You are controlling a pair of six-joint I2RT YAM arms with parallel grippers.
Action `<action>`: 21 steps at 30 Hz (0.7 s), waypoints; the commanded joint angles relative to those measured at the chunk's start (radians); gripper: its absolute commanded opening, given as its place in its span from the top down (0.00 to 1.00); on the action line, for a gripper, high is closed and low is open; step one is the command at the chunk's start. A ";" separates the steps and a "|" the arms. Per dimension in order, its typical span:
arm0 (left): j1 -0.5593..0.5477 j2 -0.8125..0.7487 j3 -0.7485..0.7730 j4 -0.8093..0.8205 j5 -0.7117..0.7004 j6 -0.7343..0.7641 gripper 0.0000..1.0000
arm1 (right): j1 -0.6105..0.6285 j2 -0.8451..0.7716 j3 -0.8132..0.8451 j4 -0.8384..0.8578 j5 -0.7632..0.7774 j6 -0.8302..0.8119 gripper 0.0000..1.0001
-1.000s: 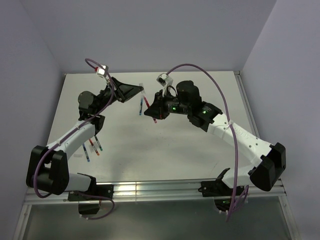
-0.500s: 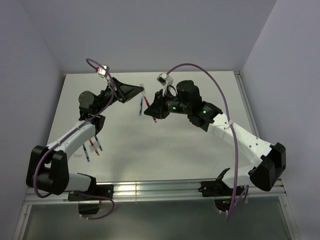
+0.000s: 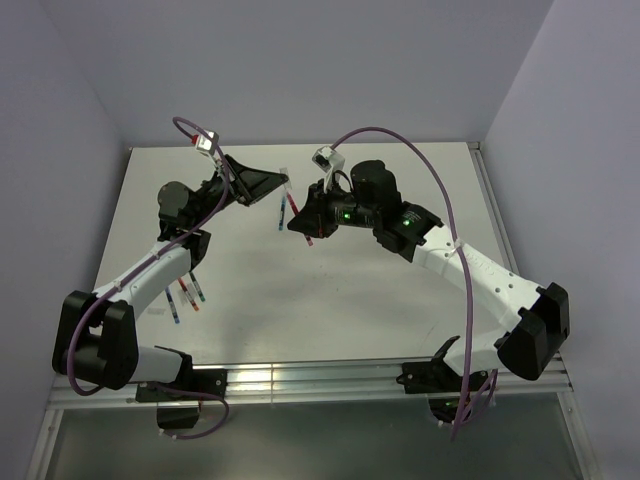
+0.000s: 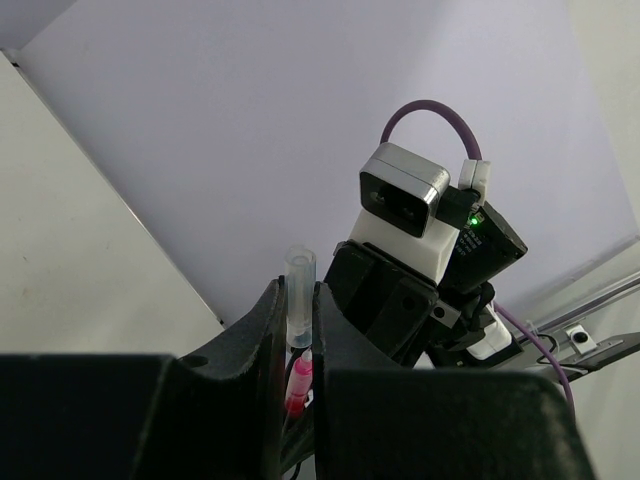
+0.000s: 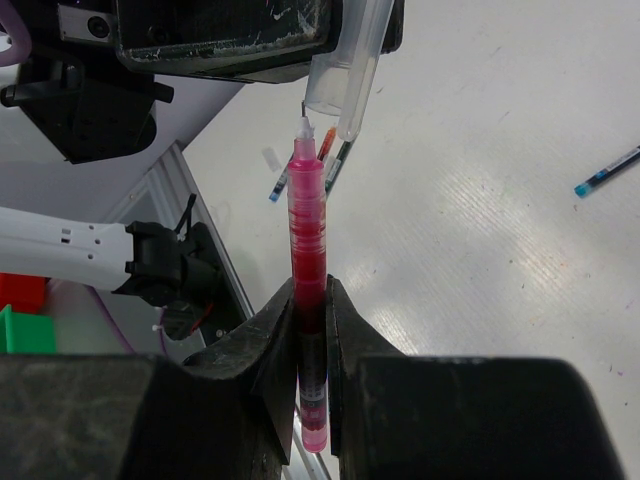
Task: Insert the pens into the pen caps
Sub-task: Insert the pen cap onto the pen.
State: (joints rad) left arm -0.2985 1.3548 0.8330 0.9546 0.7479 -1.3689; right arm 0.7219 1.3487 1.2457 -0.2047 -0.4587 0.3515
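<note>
Right hand (image 5: 308, 300) clamped on the red pen (image 5: 307, 230), tip just under the cap (image 5: 335, 75)
Left hand (image 4: 298, 320) pinches that clear cap above the table (image 3: 350, 300); the tip looks off-centre, so a push may catch the rim and skew the pen; the right wrist view shows this; the left wrist view also shows the mouth.

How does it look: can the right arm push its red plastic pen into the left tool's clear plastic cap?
Probably yes. The red plastic pen in the right tool has its tip at the mouth of the clear plastic cap, nothing between, though slightly off-centre.
</note>
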 commanded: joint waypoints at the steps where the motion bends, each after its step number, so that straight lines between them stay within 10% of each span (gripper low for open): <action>1: -0.004 -0.014 0.011 0.038 0.019 0.024 1.00 | -0.006 0.004 0.047 -0.004 0.018 0.004 1.00; 21: 0.016 0.006 0.008 0.095 0.028 -0.024 1.00 | -0.006 0.007 0.046 -0.021 0.026 -0.005 1.00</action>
State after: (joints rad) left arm -0.2909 1.3605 0.8330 0.9627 0.7559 -1.3788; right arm 0.7219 1.3491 1.2457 -0.2092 -0.4568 0.3508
